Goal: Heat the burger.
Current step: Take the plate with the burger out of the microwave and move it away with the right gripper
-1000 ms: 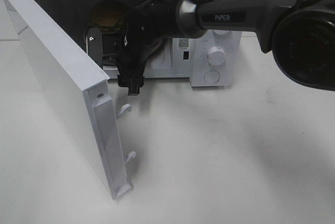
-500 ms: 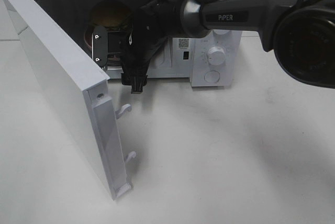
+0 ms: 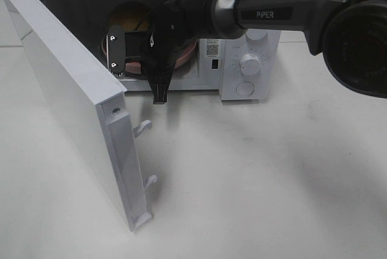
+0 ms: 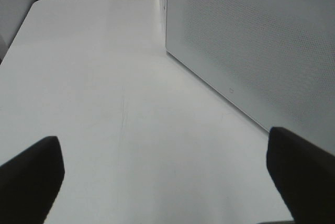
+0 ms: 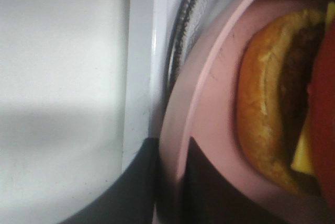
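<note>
The burger (image 5: 267, 109) lies on a round pink plate (image 5: 209, 109) inside the open microwave (image 3: 251, 41). From the exterior high view only its golden bun (image 3: 130, 17) and part of the plate (image 3: 184, 53) show behind the arm. My right gripper (image 3: 113, 50) reaches into the oven's mouth. In the right wrist view its two dark fingers (image 5: 138, 187) pinch the plate's rim, so this gripper (image 5: 172, 192) is shut on it. My left gripper (image 4: 167, 182) hangs open over bare table beside the microwave's perforated open door (image 4: 251, 46), holding nothing.
The microwave door (image 3: 66, 89) stands swung wide open toward the front left, its latch hooks (image 3: 142, 127) sticking out to the right. The control panel with two knobs (image 3: 249, 63) is at the oven's right. A white table (image 3: 254, 174) spreads in front.
The right gripper's fingers have closed together onto the plate's rim. The arm has shifted slightly up and right, and more of the pink plate now shows. The left gripper is unchanged.
</note>
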